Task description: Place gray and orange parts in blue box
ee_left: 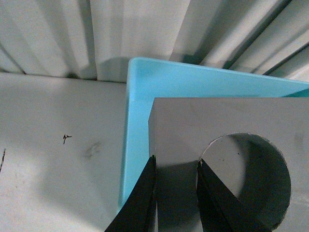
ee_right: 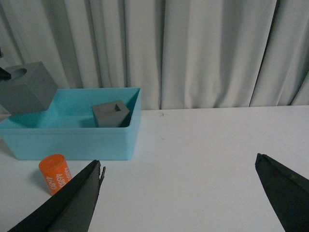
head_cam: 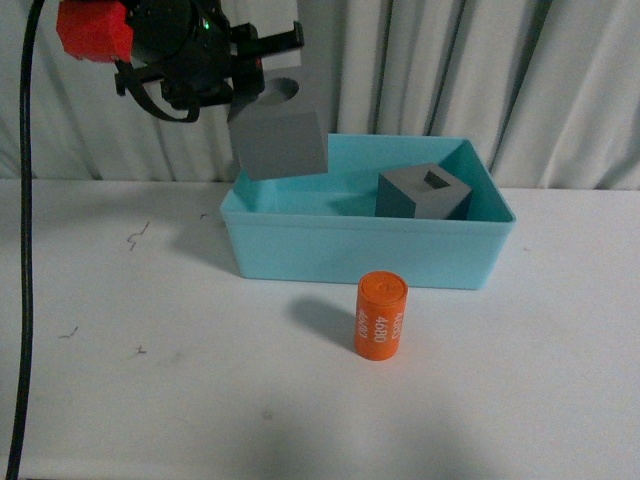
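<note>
Front: I see the round-recess gray cube (head_cam: 280,140) hanging tilted above the blue box's (head_cam: 360,262) left end. The square-recess cube (head_cam: 422,192) sits inside (right half), and the orange cylinder (head_cam: 380,316) stands on the desk (head_cam: 150,380) in front.

Left wrist: my left fingers (ee_left: 140,203) pinch that cube's wall.

Right wrist: my right fingers (ee_right: 72,198) are spread wide, empty.

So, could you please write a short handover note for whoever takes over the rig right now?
Left gripper: shut on the gray cube with the round recess, one finger inside the recess, held tilted above the left end of the blue box.
Right gripper: open, empty, above the table.
Done: gray cube with the square recess lies in the box.
Left: release the held cube into the box, then move the orange cylinder, upright on the table in front of the box.
</note>
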Available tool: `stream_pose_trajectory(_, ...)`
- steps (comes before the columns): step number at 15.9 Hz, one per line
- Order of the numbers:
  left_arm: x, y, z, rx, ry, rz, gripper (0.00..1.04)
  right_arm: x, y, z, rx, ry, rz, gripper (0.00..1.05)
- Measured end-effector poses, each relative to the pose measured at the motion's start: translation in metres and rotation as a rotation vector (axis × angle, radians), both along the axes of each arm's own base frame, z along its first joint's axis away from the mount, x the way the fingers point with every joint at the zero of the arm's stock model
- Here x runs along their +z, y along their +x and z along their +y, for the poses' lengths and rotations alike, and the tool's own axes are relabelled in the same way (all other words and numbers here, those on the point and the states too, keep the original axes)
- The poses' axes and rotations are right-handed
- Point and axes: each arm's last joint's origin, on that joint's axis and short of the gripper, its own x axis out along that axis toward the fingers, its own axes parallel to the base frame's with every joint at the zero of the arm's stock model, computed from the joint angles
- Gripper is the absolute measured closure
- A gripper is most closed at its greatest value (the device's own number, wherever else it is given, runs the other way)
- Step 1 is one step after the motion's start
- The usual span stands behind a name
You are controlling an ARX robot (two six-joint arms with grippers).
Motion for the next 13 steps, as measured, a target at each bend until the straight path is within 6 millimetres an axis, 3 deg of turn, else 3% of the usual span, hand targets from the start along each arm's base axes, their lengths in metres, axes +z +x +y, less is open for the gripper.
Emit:
stream_pose_trajectory(7, -0.051, 0.008, -0.016, 0.014, 0.045, 0.075, 0.86, 0.000, 0.000, 0.000, 0.000, 0.000, 0.000, 0.06)
stream_pose_trajectory(13, -0.049, 0.023, -0.019, 0.036, 0.056, 0.049, 0.86, 0.000, 0.000, 0.000, 0.000, 0.000, 0.000, 0.06)
